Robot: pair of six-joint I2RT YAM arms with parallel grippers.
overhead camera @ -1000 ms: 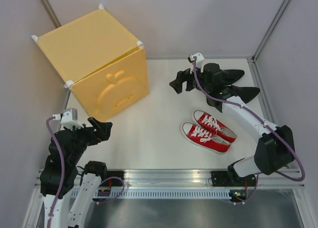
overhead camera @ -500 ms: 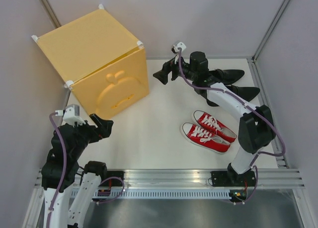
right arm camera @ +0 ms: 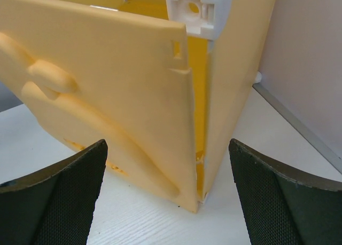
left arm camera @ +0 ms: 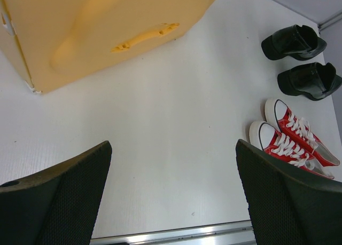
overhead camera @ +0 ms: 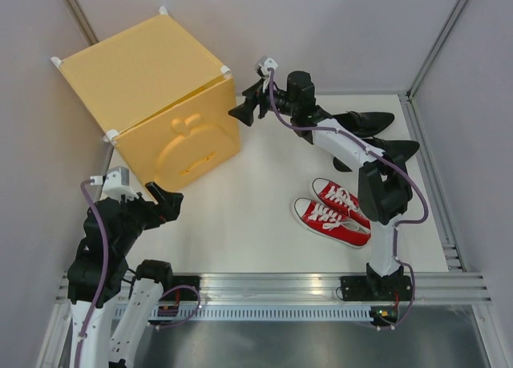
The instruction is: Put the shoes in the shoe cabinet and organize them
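White worktop [overhead camera: 256, 200] carries the yellow shoe cabinet [overhead camera: 136, 71] at its far left, with its door panel [right arm camera: 107, 85] slightly ajar along the right edge. Black loafers [overhead camera: 370, 123] lie at the far right. Nearer, the red sneakers [overhead camera: 333, 216] sit side by side. All four shoes are outside the cabinet. The right jaws, spread wide and empty, face the door's gapped edge. The left jaws, equally wide and empty, hover before the cabinet.

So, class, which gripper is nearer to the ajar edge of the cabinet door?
Right. The right gripper, open, faces that edge of the cabinet door at close range. The left gripper, also open, is farther back, off the door's opposite side.
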